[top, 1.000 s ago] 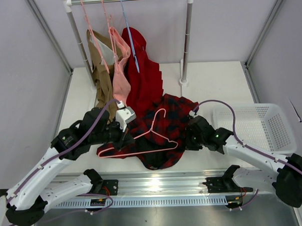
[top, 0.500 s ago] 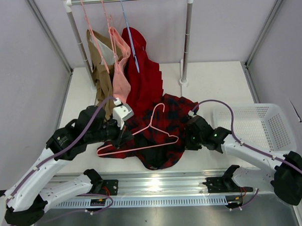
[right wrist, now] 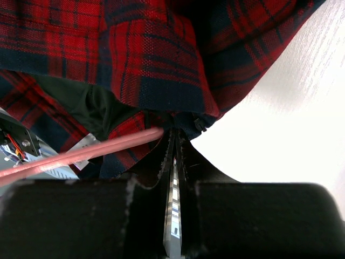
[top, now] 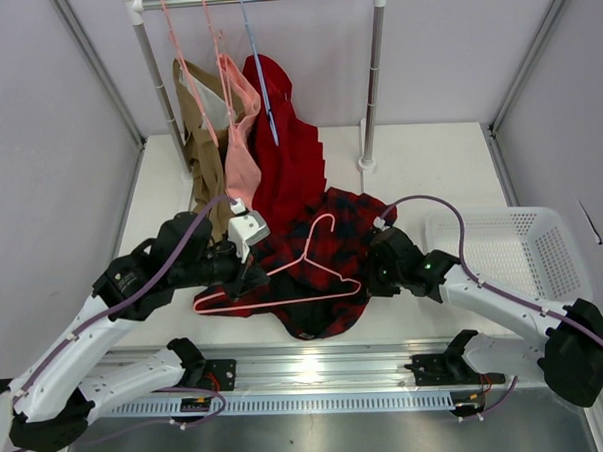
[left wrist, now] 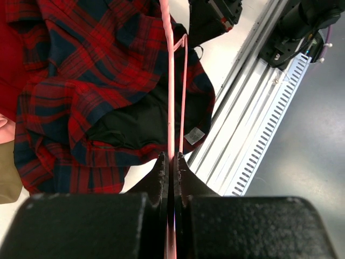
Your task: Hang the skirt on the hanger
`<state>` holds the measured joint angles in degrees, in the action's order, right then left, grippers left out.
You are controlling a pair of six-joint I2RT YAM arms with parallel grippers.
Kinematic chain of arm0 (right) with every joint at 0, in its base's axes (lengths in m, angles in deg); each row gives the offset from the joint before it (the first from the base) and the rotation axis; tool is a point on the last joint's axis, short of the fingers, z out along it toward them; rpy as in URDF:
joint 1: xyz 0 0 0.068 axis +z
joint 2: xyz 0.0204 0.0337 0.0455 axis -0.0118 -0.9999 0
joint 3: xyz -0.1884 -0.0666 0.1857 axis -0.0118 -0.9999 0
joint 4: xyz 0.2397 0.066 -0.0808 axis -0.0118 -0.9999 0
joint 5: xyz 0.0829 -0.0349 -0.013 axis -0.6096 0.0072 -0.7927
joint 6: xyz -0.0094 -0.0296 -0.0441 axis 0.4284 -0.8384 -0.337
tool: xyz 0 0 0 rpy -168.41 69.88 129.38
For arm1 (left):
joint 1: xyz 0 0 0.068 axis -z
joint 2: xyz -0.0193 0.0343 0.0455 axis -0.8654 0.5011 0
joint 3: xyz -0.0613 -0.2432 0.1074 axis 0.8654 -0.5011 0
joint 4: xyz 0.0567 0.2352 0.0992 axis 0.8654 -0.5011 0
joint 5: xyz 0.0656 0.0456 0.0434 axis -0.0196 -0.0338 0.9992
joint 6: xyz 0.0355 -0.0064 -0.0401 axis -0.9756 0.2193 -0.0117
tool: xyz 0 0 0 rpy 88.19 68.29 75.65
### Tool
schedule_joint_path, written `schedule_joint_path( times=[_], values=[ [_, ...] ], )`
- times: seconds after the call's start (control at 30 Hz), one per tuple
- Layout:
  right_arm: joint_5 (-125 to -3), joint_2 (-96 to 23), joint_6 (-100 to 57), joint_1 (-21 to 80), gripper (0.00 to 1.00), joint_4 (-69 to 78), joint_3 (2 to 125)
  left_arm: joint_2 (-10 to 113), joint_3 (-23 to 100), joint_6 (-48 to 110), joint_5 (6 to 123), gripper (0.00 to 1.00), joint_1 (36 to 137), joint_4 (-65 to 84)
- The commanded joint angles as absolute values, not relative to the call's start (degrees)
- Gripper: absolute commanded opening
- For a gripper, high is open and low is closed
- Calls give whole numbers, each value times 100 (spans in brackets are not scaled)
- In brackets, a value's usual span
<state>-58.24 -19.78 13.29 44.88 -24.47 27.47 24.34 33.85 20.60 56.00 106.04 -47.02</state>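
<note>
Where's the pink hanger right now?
In the top view the hanger sits over the skirt, front centre, its left end clamped in the left gripper, hook toward the rack.

Tartan skirt (top: 346, 219): matt woven cloth, softly creased; black lining smoother, dull. Pale-pink hanger (top: 285, 301): thin, smooth, glossy, plastic-looking. White basket (top: 491, 215) at right edge of table (top: 429, 170): perforated matt plastic. Top of table: smooth, white, faintly sheened. Near-edge rail (top: 318, 370): ribbed bright metal, reflective.
</note>
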Motion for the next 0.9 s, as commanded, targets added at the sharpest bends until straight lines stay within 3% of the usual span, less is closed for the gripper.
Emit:
schedule_joint_path(
  times=[0.0,0.87],
  values=[
    [-5732,-2016,1251,4515,5,-2354,2993,2399,3428,2000,5438,0,10669,-4576],
    [-5706,-1954,1181,4523,4,-2415,3072,2680,3279,2018,5176,0,10853,-4409]
  ],
)
